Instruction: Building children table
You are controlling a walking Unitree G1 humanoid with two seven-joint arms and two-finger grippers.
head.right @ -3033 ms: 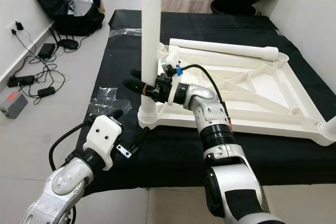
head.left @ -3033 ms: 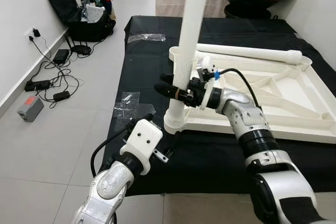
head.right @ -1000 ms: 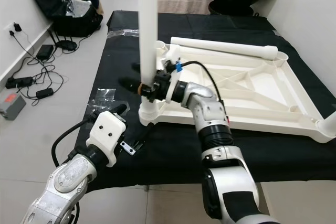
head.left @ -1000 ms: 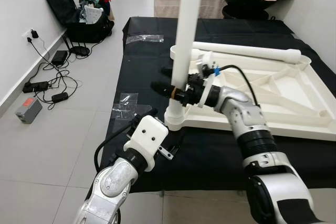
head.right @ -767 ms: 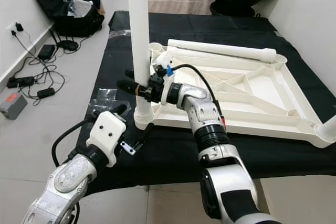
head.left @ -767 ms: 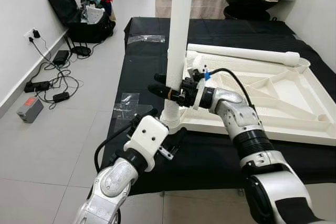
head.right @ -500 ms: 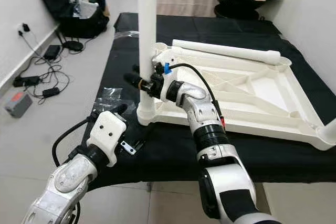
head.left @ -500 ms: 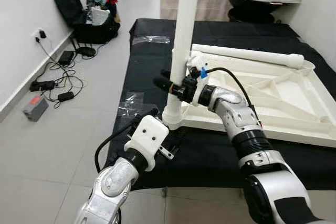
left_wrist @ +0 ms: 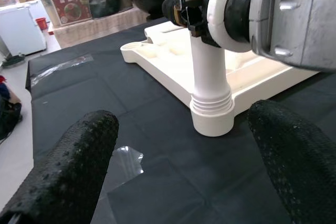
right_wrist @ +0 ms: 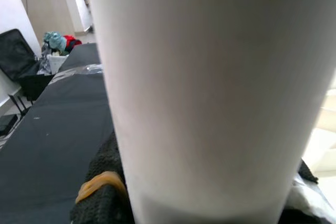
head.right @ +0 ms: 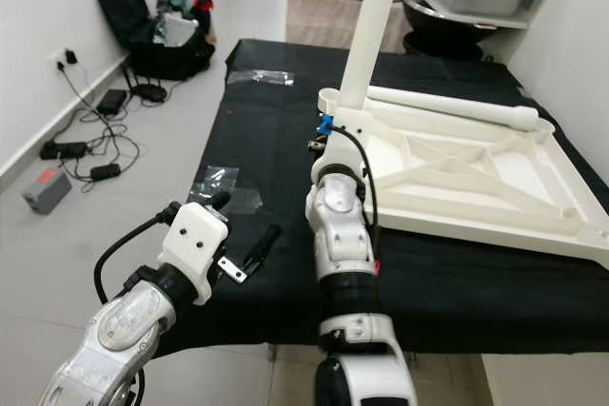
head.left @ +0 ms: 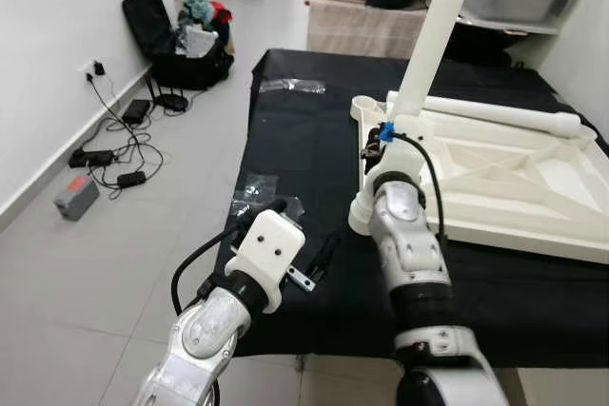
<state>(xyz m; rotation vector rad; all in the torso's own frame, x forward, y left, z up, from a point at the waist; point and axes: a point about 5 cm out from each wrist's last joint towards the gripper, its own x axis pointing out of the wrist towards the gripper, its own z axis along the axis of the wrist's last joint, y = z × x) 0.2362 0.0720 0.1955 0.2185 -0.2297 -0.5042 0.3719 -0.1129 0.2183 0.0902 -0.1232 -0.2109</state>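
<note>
while upright in its socket, table leg (head.left: 425, 40) clamped by right gripper (right_wrist: 199, 192)

left pincer (left_wrist: 178, 166) gapes toward table leg (left_wrist: 210, 77) base.

We are looking at a lived-in room of a home, with pale floor tiles (head.left: 114, 263) stretching left of the left gripper (head.left: 303, 235). Well beyond it, an open suitcase (head.left: 181, 40) of clothes is leaning against the wall, and chargers and cables (head.left: 114, 145) are trailing from a wall socket (head.left: 92, 69).
</note>
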